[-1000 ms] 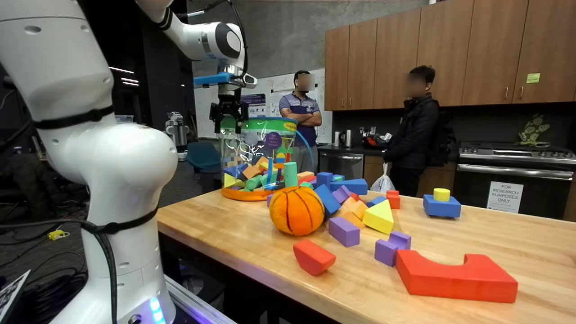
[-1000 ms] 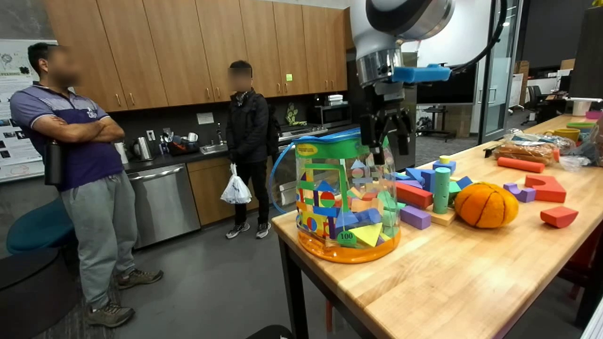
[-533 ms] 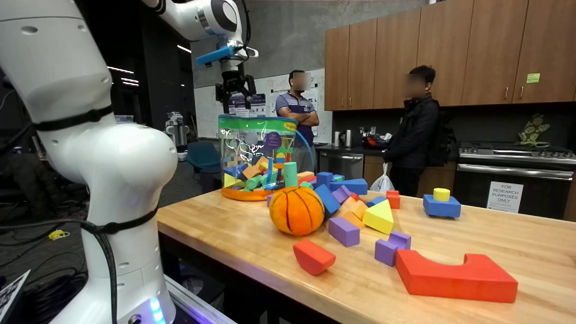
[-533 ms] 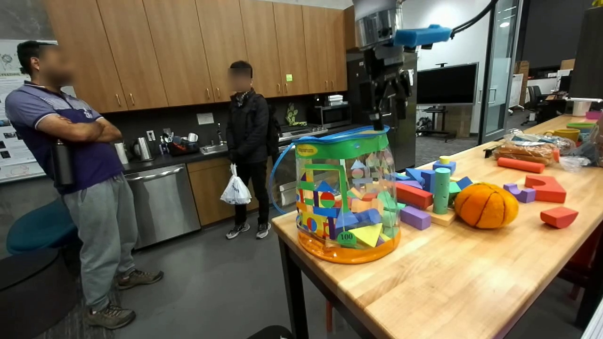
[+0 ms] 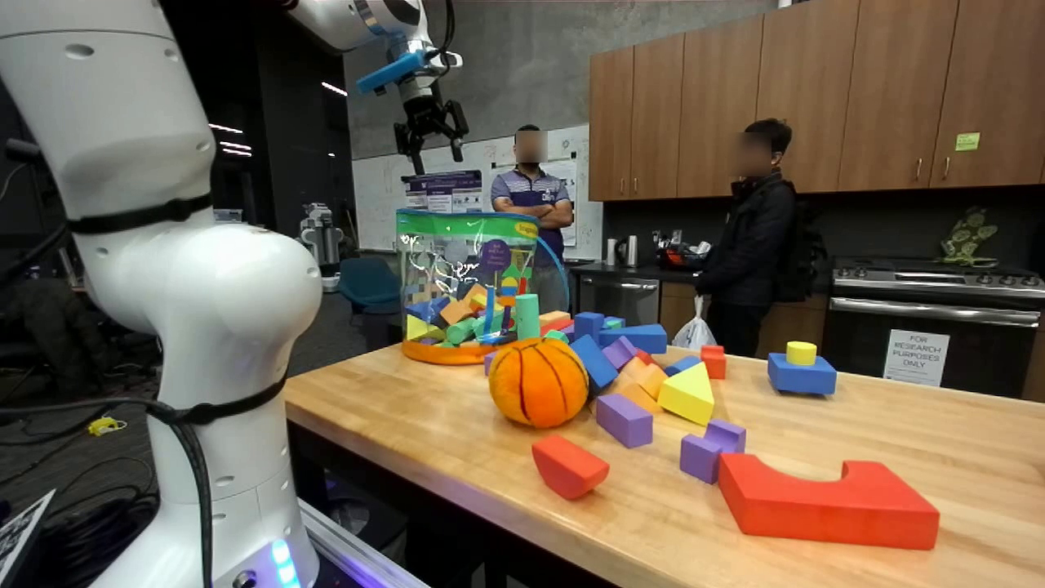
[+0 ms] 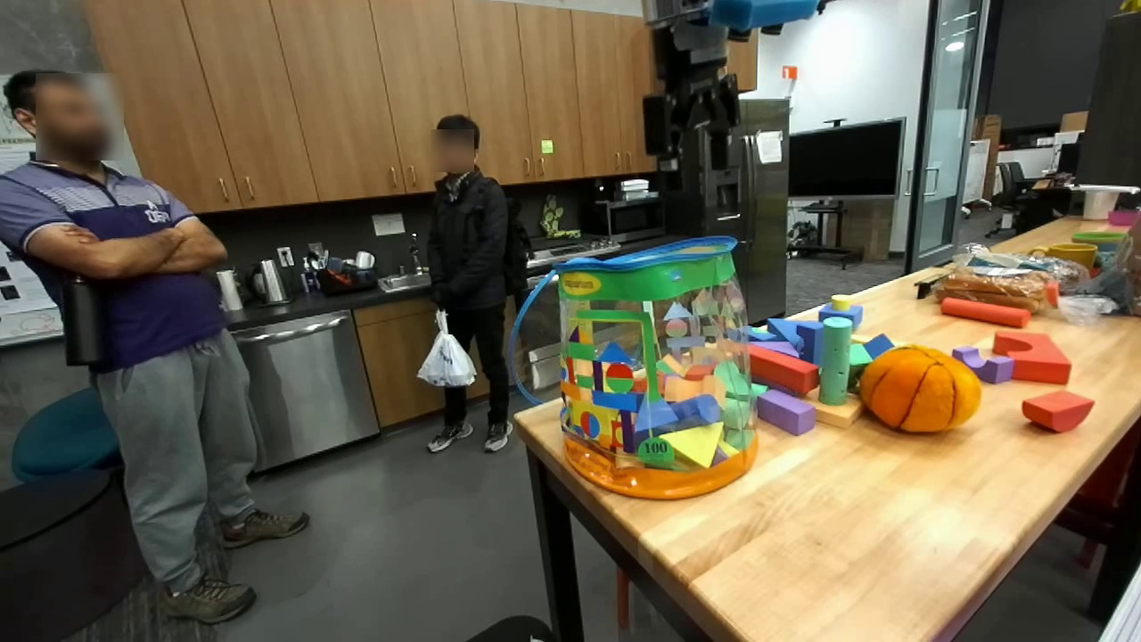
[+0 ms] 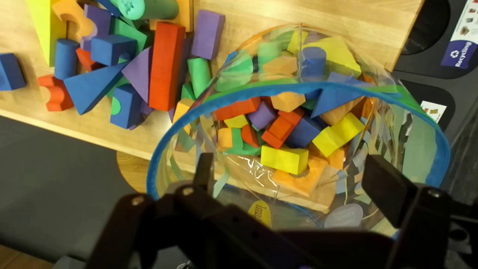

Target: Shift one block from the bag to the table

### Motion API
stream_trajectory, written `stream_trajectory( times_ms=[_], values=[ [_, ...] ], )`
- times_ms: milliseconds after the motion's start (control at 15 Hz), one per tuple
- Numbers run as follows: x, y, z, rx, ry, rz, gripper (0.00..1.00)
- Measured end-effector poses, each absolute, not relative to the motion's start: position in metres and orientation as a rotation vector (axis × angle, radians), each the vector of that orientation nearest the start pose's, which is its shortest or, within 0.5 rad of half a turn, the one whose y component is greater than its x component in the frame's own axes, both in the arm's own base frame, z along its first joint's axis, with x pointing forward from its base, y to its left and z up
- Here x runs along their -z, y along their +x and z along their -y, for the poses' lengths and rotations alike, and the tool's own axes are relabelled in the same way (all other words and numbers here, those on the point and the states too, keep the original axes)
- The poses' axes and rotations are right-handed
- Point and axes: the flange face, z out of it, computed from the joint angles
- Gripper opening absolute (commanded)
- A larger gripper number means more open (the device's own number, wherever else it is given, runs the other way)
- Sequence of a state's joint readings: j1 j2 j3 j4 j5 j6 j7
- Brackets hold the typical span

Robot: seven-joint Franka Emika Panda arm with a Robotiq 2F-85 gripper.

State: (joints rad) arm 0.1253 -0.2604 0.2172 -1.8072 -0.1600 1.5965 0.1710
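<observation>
While the claw [image 5: 438,162] hangs above the bag [image 6: 642,283], well apart from its rim in both exterior views, we can see the two fingers [image 7: 388,186] spread wide. Looking down in the wrist view, we get the bag's blue-edged mouth and a proper jumble of blocks [image 7: 338,134] inside: a yellow block [image 7: 284,160] framed between the fingers from up there, a purple block [image 7: 262,115] right by a red block [image 7: 282,129], and a blue triangular block [image 7: 332,101] over near the clear wall. The bag itself is upright on its orange base at one end of our desk [image 6: 802,535], close to the edge. Just beside it there's a loose pile [image 7: 89,87], with a long red block [image 7: 167,67], a purple brick [image 7: 208,34] and an upright green cylinder [image 6: 835,361]. The orange ball [image 5: 539,382], done up like a basketball, sits near that pile; we can't tell if they touch. Further along the desk we've got a red half-round block [image 5: 569,469], a big red arch [image 5: 824,514], and a little yellow cylinder [image 5: 801,353] sitting on a blue block [image 5: 802,377]. Past the desk, a guy [image 6: 147,294] with folded arms and someone [image 6: 463,241] in a dark jacket holding a white plastic bag [image 6: 448,361] are standing around, faces blurred out, wooden cabinets [image 6: 357,98] behind them.
</observation>
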Motion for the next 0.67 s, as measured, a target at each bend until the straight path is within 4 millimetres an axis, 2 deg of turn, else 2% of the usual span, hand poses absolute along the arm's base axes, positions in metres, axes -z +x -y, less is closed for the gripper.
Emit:
stream_trajectory(
  times_ms=[400,667],
  values=[
    [-0.636,0.495,-0.192,0.182,-3.364,0.362,1.0],
    [-0.614,0.521,-0.221,0.172,-3.397,0.41,1.0]
  ],
)
